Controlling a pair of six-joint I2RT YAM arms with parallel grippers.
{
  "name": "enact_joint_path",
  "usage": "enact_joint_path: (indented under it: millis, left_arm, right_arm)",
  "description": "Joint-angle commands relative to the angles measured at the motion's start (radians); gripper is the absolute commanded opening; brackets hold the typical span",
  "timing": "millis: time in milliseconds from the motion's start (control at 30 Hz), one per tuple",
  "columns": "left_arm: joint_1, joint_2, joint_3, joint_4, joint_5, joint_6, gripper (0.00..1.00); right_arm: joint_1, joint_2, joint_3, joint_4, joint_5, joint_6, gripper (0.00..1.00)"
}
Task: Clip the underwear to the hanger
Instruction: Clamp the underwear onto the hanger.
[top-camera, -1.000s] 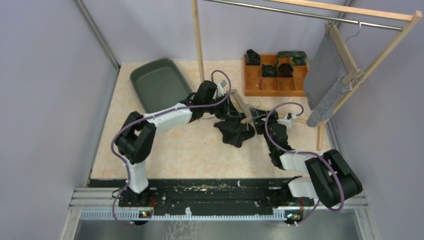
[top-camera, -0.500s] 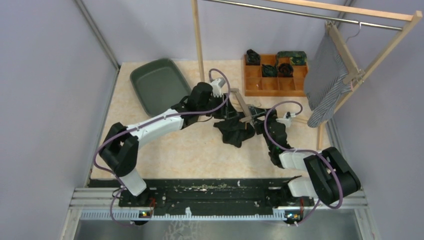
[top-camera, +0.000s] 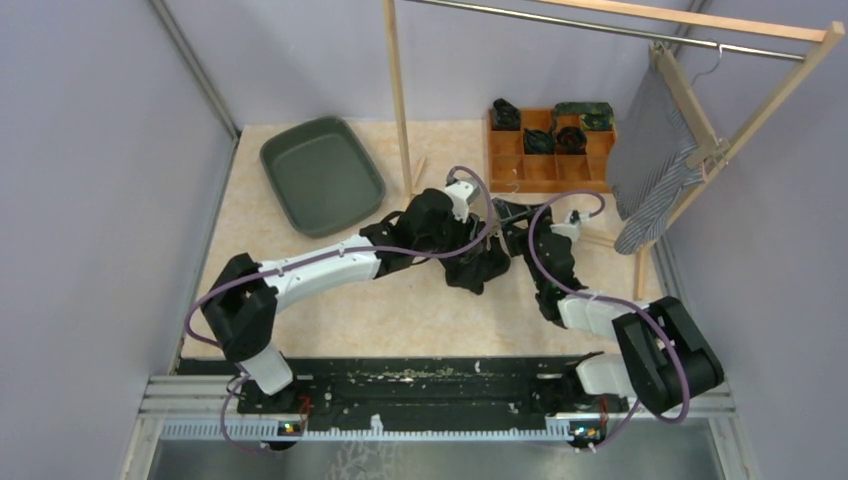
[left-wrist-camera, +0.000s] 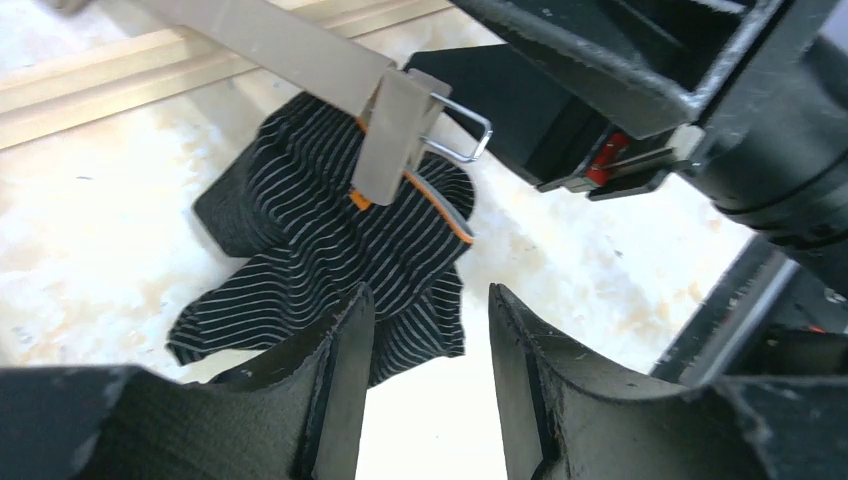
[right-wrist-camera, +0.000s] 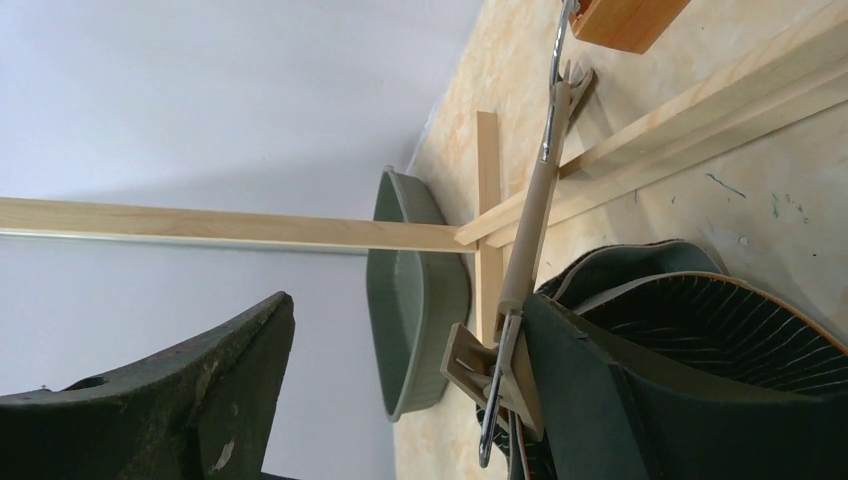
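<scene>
Reference: underwear (top-camera: 470, 262), hanging from the hanger.
- Hanger (left-wrist-camera: 290, 50): above it, one clip (left-wrist-camera: 395, 135) on its waistband.
- Tray (top-camera: 322, 172): behind and to the left.
- Rack post (top-camera: 397, 100): behind and to the left, nearer than the tray.
- Compartment box (top-camera: 545, 186): behind and to the right.
- Shirt (top-camera: 650, 160): hanging, farther right than the box.

left gripper (top-camera: 478, 235) turned, now over the underwear (top-camera: 476, 270), close beside right gripper (top-camera: 512, 222)
</scene>
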Motion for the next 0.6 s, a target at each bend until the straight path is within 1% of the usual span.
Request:
enact_joint_path:
  millis: [0, 100, 400, 567]
  left_arm:
    - [-0.017, -0.017, 0.017, -0.049, -0.157, 0.101, 0.52]
    - [-0.028, -0.003, 0.018, -0.047, -0.191, 0.121, 0.52]
    - [-0.088, 0.041, 0.006, 0.027, -0.223, 0.201, 0.52]
    - [-0.108, 0.051, -0.001, 0.039, -0.249, 0.216, 0.52]
  right_arm:
    - [0.008, -0.019, 0.052, 0.019, -0.018, -0.025, 0.83]
    - [0.008, -0.005, 0.057, 0.029, -0.028, -0.023, 0.83]
    - [0.008, 0.021, 0.069, 0.038, -0.036, -0.015, 0.83]
    - [0.008, 0.022, 0.075, 0.026, -0.041, -0.014, 0.83]
